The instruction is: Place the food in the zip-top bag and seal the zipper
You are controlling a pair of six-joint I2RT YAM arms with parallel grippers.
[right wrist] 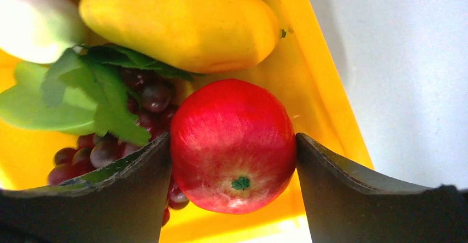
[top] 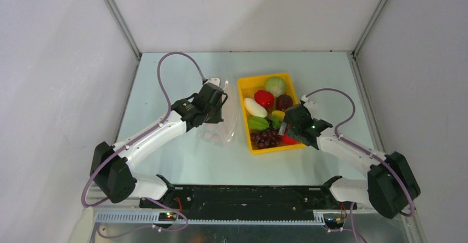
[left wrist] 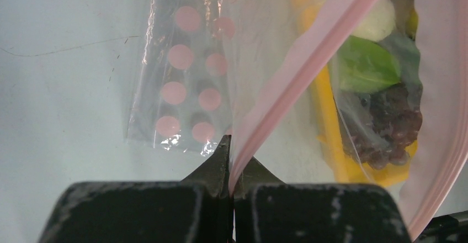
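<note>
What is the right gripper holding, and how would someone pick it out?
Look for the yellow tray right of the table's middle. At its near right corner, the right gripper is shut on an apple. Unlike the dark grapes and the long yellow fruit beside it, it is round and glossy red, with a tiny green spot at its end.

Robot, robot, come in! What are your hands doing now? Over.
Left gripper shut on zip-top bag edge. Right gripper on red apple in yellow tray. Nothing in the way.
</note>
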